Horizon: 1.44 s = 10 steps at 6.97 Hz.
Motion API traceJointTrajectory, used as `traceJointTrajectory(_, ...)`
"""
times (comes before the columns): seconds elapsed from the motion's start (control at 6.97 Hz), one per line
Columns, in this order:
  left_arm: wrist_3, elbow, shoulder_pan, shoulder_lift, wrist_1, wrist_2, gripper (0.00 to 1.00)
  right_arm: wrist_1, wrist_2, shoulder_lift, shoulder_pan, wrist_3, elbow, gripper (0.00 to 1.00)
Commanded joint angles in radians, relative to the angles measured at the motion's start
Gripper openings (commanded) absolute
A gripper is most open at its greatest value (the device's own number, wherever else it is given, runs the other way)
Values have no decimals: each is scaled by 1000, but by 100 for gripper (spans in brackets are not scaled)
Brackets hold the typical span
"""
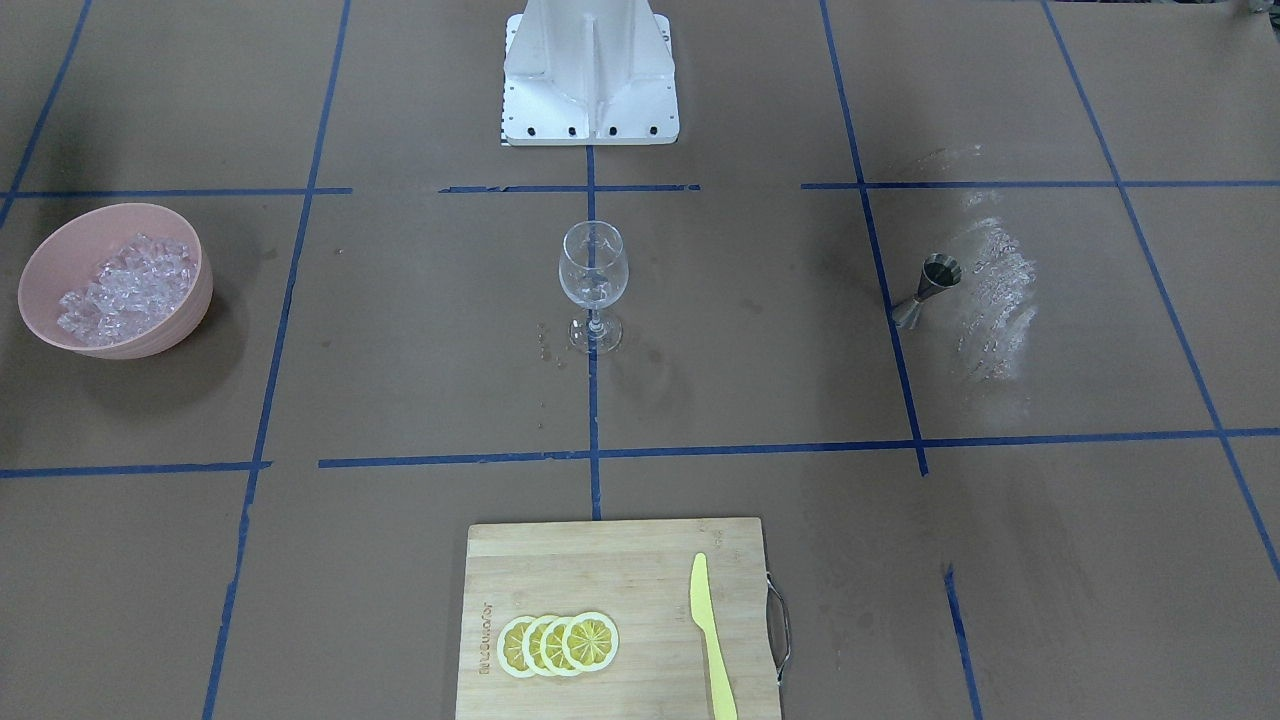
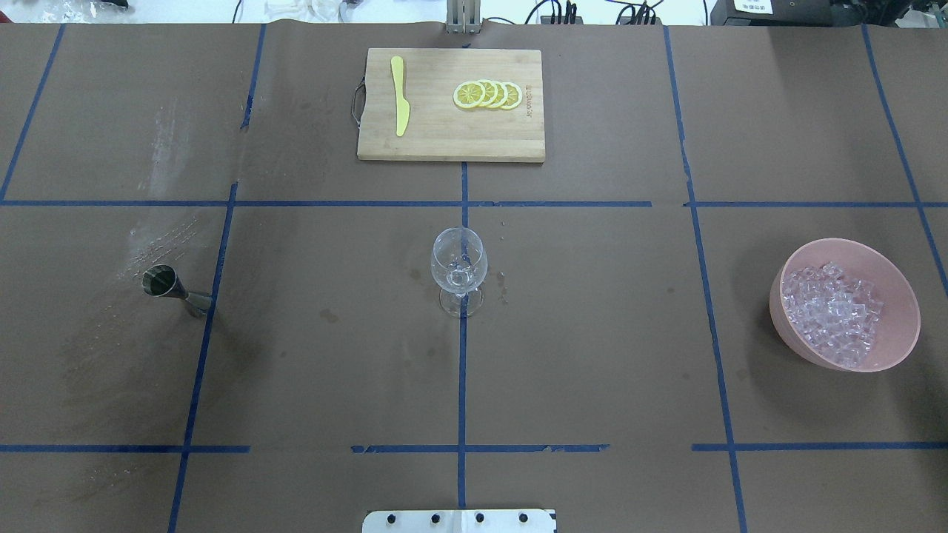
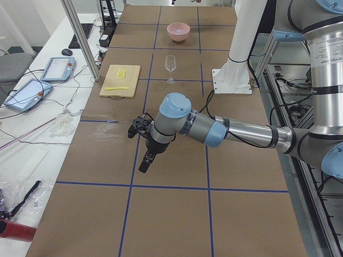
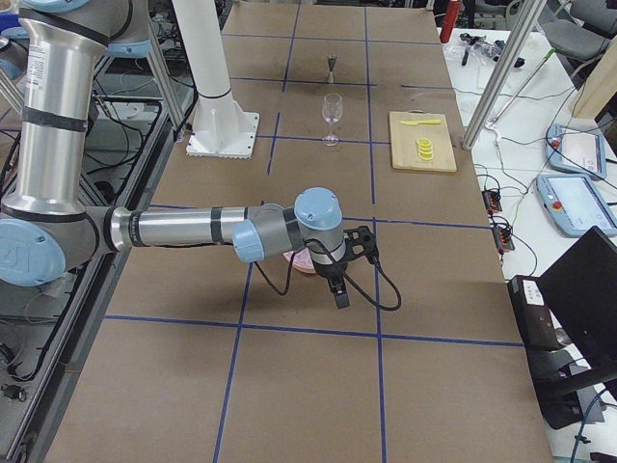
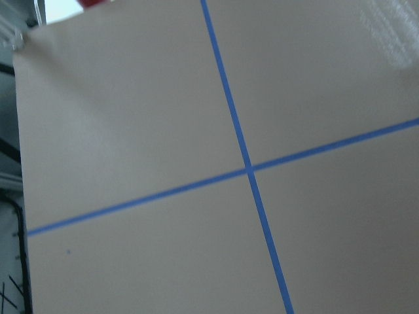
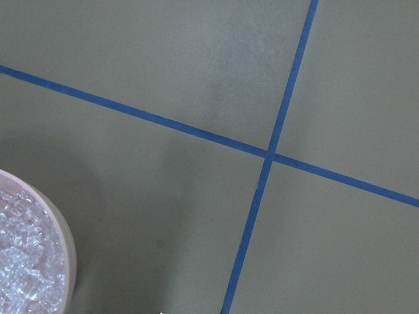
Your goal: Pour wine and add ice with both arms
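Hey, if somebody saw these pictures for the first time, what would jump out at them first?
Probably the glittering heap of ice in the pink bowl on the robot's right side of the table. Next, the clear wine glass standing upright at the table's centre, and the overlapping lemon slices on the cutting board across from the robot.

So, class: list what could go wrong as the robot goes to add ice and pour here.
1. The wine glass stands tall on a thin stem; a nudge could topple it.
2. The ice is heaped in the bowl; cubes may scatter when grabbed.
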<state>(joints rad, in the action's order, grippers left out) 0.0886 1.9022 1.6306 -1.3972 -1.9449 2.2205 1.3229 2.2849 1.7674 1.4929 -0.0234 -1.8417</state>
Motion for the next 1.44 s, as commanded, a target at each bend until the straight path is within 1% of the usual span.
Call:
traceJointTrajectory(0.0, -1, -95, -6, -13, -408, 79, 100, -4, 1, -5, 0, -3, -16, 100)
traceJointTrajectory(0.14, -48, -166, -6, -58, -610, 91, 100, -2, 2, -23, 0, 0, -22, 100)
traceJointTrajectory(0.29, -251, -169, -15, -80, -649, 161, 100, -4, 2, -26, 0, -1, -28, 100)
traceJointTrajectory(0.43, -306, -164, -43, -83, -701, 177, 100, -4, 4, -48, -2, -10, -31, 100)
traceJointTrajectory(0.57, -384, -158, -116, -83, -753, 159, 100, -4, 5, -51, -3, -3, -33, 100)
traceJointTrajectory(0.72, -489, -134, -220, -83, -826, 54, 100, -1, 7, -49, -3, -6, -30, 100)
traceJointTrajectory(0.86, -595, -89, -358, -83, -827, -105, 100, -1, 17, -42, -3, -6, -30, 100)
traceJointTrajectory(1.0, -686, -53, -471, -82, -827, -243, 100, -1, 25, -39, -3, -6, -30, 100)
traceJointTrajectory(1.15, -802, -13, -614, -69, -827, -415, 100, -1, 27, -33, -3, -6, -30, 100)
traceJointTrajectory(1.29, -879, 12, -755, -53, -825, -606, 100, -1, 33, -29, -2, -6, -30, 100)
